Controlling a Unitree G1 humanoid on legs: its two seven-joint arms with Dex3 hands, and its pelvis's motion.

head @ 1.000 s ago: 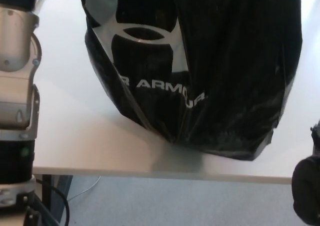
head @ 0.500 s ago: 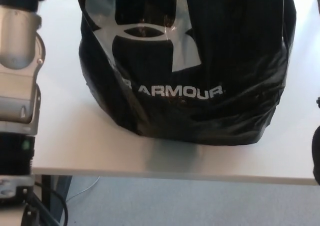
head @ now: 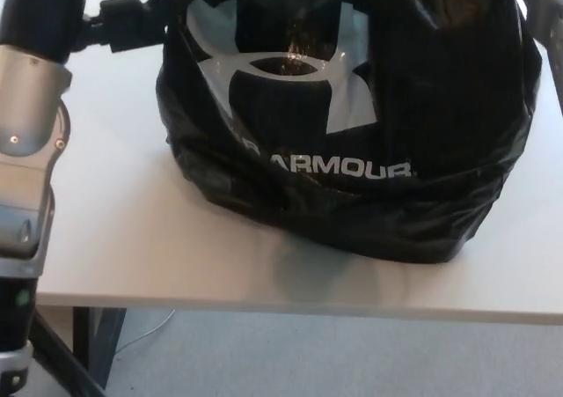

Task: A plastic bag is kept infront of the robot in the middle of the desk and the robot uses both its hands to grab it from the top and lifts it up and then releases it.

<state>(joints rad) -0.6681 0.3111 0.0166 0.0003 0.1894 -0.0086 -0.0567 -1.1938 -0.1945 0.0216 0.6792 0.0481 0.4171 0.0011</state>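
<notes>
White desk (head: pixel 132 238), dark leg (head: pixel 104 340); grey floor (head: pixel 308 353) w/ thin cable (head: pixel 145 334).

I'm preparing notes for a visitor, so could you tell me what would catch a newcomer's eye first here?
The big glossy black plastic bag with its white logo and lettering fills the middle, sitting on the white desk near the front edge. At the left, the robot's grey left arm reaches up toward the bag's top.

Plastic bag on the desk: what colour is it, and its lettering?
Black plastic bag, white lettering; head view.
</notes>
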